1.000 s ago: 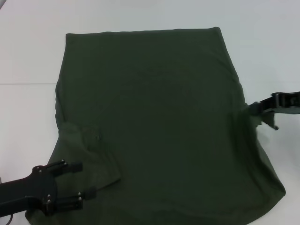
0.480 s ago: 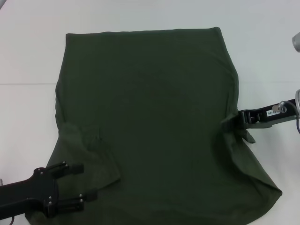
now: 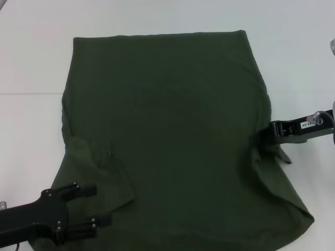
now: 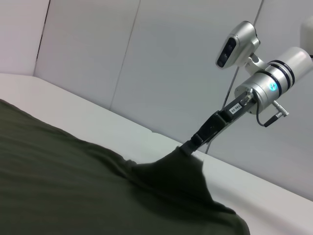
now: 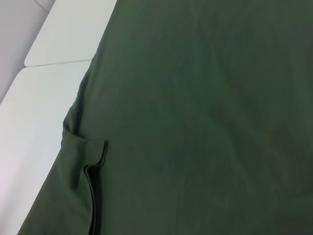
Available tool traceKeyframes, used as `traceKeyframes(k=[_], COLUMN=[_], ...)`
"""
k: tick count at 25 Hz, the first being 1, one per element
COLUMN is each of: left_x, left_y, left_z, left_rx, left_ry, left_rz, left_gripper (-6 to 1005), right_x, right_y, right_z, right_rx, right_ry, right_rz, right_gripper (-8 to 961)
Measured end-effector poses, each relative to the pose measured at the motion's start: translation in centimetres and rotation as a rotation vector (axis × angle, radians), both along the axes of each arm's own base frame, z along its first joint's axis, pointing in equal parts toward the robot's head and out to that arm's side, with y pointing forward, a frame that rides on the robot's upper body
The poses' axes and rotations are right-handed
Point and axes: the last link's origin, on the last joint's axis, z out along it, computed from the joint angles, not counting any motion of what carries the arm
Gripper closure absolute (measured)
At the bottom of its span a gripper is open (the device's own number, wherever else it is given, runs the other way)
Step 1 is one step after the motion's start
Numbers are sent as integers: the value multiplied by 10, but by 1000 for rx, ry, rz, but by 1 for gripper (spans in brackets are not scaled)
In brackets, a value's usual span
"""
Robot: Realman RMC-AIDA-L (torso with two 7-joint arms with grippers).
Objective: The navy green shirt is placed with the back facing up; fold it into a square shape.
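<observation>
The navy green shirt point(image 3: 167, 136) lies spread on the white table point(image 3: 31, 63), its left sleeve point(image 3: 107, 170) folded inward. My right gripper point(image 3: 257, 139) is at the shirt's right edge, shut on the fabric there. The left wrist view shows that gripper point(image 4: 189, 146) holding a peak of the shirt point(image 4: 73, 186) up off the table. My left gripper point(image 3: 101, 205) stands open at the near left, over the shirt's lower left part, with nothing between its fingers. The right wrist view is filled by the shirt point(image 5: 195, 122) and the folded sleeve's edge point(image 5: 94, 171).
White table surface surrounds the shirt at the far side, left and right, with a seam line point(image 3: 26, 93) across it on the left. A grey wall point(image 4: 146, 63) stands behind the table. The shirt's near right corner point(image 3: 306, 219) lies flat.
My right gripper has moved inward to the left and slightly nearer, pulling the shirt's right edge with it. The near right corner barely moved. My left gripper stayed about where it was.
</observation>
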Motion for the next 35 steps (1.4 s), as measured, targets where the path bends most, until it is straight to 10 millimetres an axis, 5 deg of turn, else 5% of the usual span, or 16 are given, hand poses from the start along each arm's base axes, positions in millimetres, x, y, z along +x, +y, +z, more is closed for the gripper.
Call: traceKeyframes(k=[6, 9, 13, 20, 26, 35], left_x=[0, 0, 0, 0, 0, 1], left_y=[-1, -1, 0, 3, 7, 12], left_z=[-1, 0, 0, 1, 1, 9], left_rx=[0, 1, 1, 12, 26, 92], left_ry=[-6, -6, -6, -4, -2, -36], left_rz=[3, 3, 1, 9, 15, 32], left_gripper=[106, 106, 106, 106, 106, 106], right_x=[-3, -4, 0, 44, 79, 122], right_y=[0, 0, 0, -16, -46, -95], right_z=[-1, -1, 3, 31, 41, 27], right_rx=[-5, -5, 9, 100, 180, 310], right_ry=[6, 9, 23, 96, 255, 627], right_rz=[13, 15, -3, -180, -287, -451], right_gripper=[835, 598, 433, 180, 180, 179])
